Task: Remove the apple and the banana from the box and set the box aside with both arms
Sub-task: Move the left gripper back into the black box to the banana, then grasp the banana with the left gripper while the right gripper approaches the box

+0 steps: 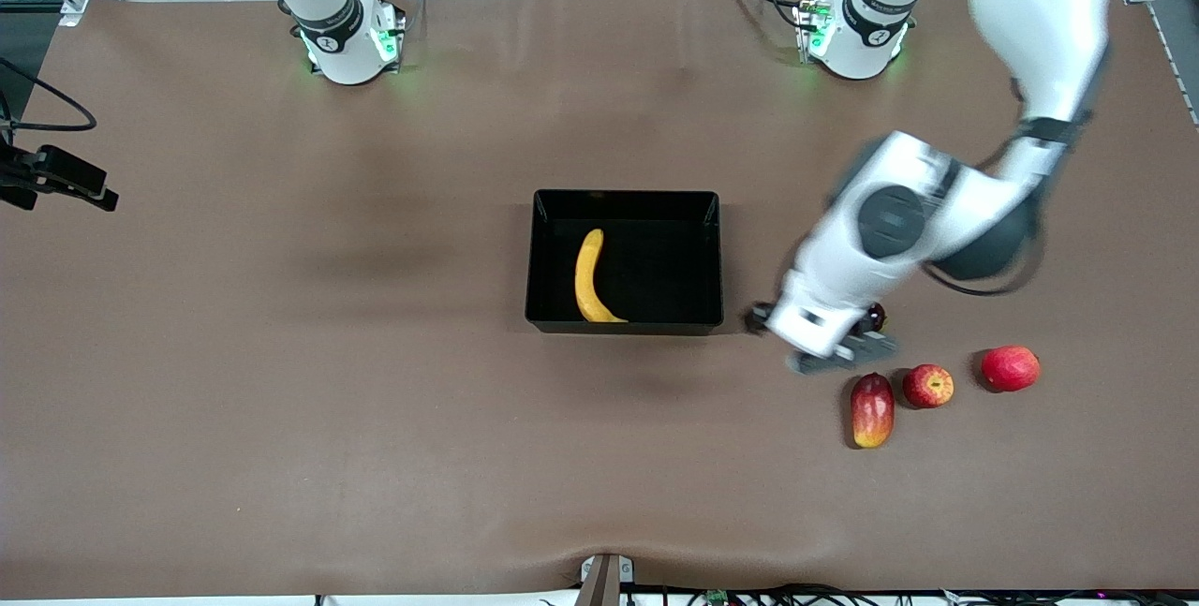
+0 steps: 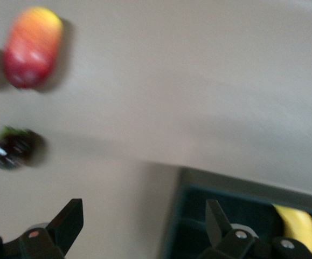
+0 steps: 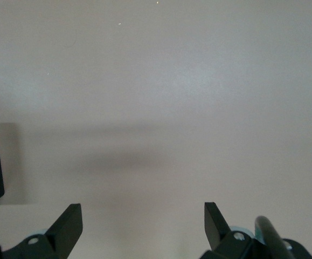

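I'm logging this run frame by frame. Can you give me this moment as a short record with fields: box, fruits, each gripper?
box: black rectangular plastic bin, mid-table
in box: long curved yellow banana
outside box: small round red apple with yellow streaks, beside oblong red-and-yellow mango-like fruit, toward the left arm's end
also there: small dark maroon round fruit; another red fruit
left gripper: open, empty, over table between bin and fruits
right gripper: open, empty, over bare table

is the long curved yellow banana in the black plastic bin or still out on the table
In. The long curved yellow banana lies flat on the glossy floor of the black rectangular plastic bin, nothing else beside it; the left wrist view shows it inside too.
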Available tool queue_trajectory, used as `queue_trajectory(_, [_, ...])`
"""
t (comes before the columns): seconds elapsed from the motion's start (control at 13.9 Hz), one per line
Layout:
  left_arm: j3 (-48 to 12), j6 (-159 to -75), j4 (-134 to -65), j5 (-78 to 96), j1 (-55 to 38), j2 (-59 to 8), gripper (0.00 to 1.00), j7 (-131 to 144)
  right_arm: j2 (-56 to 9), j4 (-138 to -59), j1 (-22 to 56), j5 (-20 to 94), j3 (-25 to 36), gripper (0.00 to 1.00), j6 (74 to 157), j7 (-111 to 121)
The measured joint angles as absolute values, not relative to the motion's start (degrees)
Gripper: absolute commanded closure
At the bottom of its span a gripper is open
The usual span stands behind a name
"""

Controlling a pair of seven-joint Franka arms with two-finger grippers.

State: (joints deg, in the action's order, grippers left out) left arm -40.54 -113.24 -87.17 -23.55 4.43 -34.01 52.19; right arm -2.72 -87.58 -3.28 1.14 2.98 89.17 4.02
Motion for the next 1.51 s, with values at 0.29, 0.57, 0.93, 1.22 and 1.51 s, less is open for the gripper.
queue_trajectory(0.29, [-39.9, -116.1, -87.8, -25.4, -5.9, -35.5, 0.00, 61.1, -3.1, -87.6, -3.2, 1.1, 2.9, 0.00, 89.2, 4.0])
queue_trajectory(0.57, [-39.0, -125.5, -88.4, -29.4, -12.0, -40.6, 0.00, 67.3, -4.7, -87.6, -3.3, 1.1, 2.9, 0.00, 89.2, 4.0])
queue_trajectory(0.93, [-31.2, -133.5, -87.6, -31.3, -20.4, -45.7, 0.00, 71.6, -9.3, -87.7, -3.2, 1.4, 2.9, 0.00, 90.5, 4.0])
queue_trajectory(1.22, [-27.3, -134.4, -83.8, -31.4, -27.1, -49.3, 0.00, 73.3, -10.5, -87.7, -3.2, 1.4, 2.9, 0.00, 90.5, 4.0])
queue_trajectory(1.51, [-25.5, -138.5, -83.2, -31.4, -28.5, -52.3, 0.75, 73.1, -12.6, -87.7, -3.2, 1.8, 2.9, 0.00, 91.7, 4.0])
